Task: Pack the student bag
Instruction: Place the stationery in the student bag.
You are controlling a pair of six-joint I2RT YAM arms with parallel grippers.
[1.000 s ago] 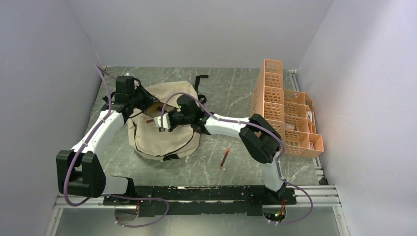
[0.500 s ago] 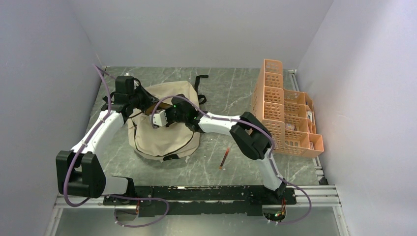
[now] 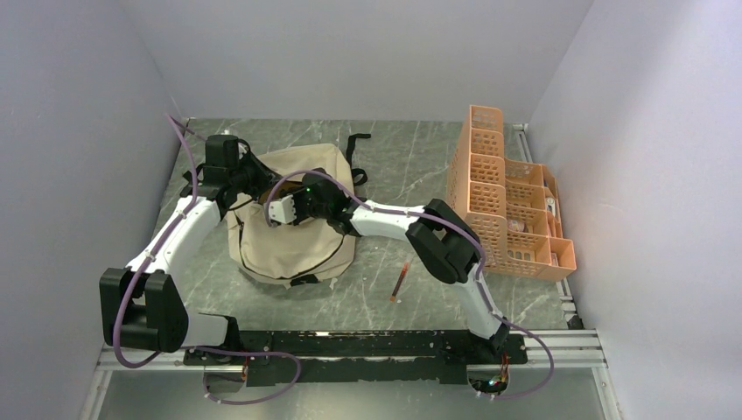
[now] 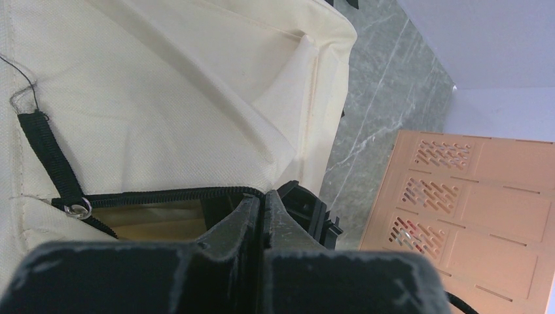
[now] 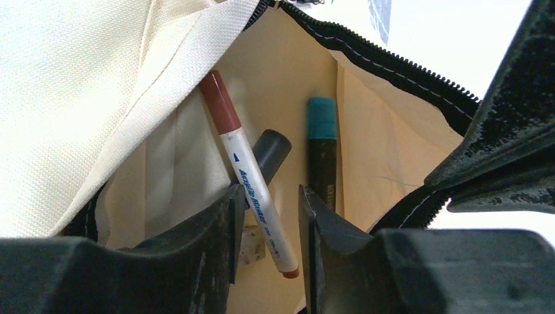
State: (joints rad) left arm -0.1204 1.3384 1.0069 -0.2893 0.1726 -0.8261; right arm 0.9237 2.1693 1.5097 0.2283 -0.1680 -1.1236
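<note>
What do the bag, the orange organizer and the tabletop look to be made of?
Student bag: woven beige fabric, matte and canvas-like; the weave and stitched seams show up close.
Orange organizer: probably moulded plastic, smooth and even in colour, with slotted perforations in its walls.
Table: grey-green marbled surface with pale veins; whether it is stone or a printed laminate cannot be told.

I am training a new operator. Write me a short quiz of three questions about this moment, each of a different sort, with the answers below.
1. True or false: the orange organizer stands on top of the student bag.
2. The white marker inside the bag's open pocket has a cap of which colour? A) red B) yellow C) blue
3. Short answer: what does the left tool pinch?

Key
1. False; it stands on the table, apart from the bag.
2. A
3. The zipper edge of the bag's opening.
</note>
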